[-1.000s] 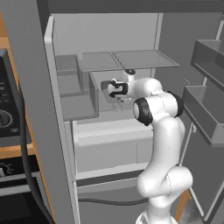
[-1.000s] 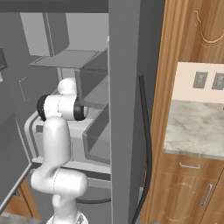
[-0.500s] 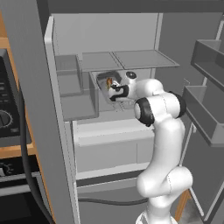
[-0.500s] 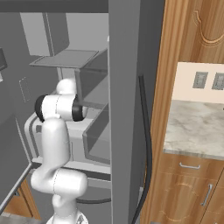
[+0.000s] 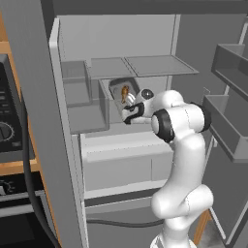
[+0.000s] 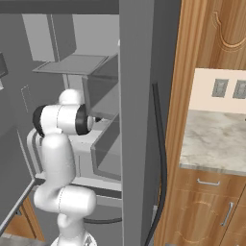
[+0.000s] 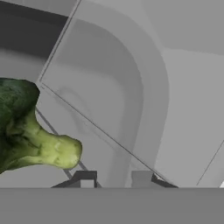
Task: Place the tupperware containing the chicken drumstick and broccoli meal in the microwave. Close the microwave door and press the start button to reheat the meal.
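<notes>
The tupperware (image 5: pixel 116 87) is a small grey container, tipped up on edge inside the open fridge just under a shelf. The orange-brown chicken drumstick (image 5: pixel 124 93) shows inside it. My gripper (image 5: pixel 128 103) reaches in from the right and is shut on the container's lower rim. In the hand view the tupperware's (image 7: pixel 109 87) grey inner wall curves away above my gripper (image 7: pixel 113 178), whose two fingertips stand close together. The green broccoli (image 7: pixel 30 140) lies at the left. The microwave's black control panel with its round dial (image 5: pixel 4 131) sits at the far left edge.
Grey fridge shelves (image 5: pixel 145 65) hang above the container, and a wide drawer (image 5: pixel 121 155) sits below it. Door bins (image 5: pixel 227 126) stand close on the right. A grey fridge post (image 5: pixel 43 121) and a dark cable (image 5: pixel 26 160) rise on the left. A wooden cabinet and marble counter (image 6: pixel 216 139) stand to the right.
The jaws have closed on the tupperware. It has tipped up from the shelf below it, so the drumstick now faces the left base camera. The arm has drawn back towards the fridge's front.
</notes>
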